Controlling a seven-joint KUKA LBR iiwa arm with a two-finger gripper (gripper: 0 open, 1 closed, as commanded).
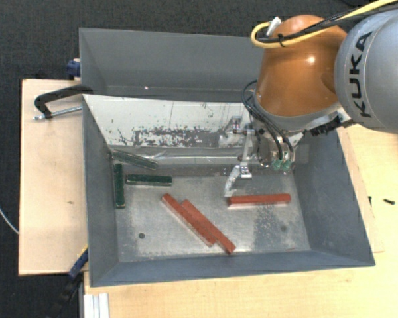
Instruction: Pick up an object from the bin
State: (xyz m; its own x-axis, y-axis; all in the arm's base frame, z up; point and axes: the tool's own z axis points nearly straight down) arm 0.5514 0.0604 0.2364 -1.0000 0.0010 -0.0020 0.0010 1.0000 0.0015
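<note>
Nearest me, two long red bars [199, 224] lie overlapped on a diagonal at about 6 o'clock on the floor of the bin [99, 204]. Just past them, at 4 o'clock, a shorter red bar [259, 200] lies flat and crosswise. The gripper [235, 181] sits low over that bar's left end, at its 11 o'clock, and I can't tell whether it's spread or pressed together. At 9 o'clock and well apart from it, a dark green bar [119, 185] runs 12-to-6, with a second green bar [148, 179] branching off toward 3 near its top end.
</note>
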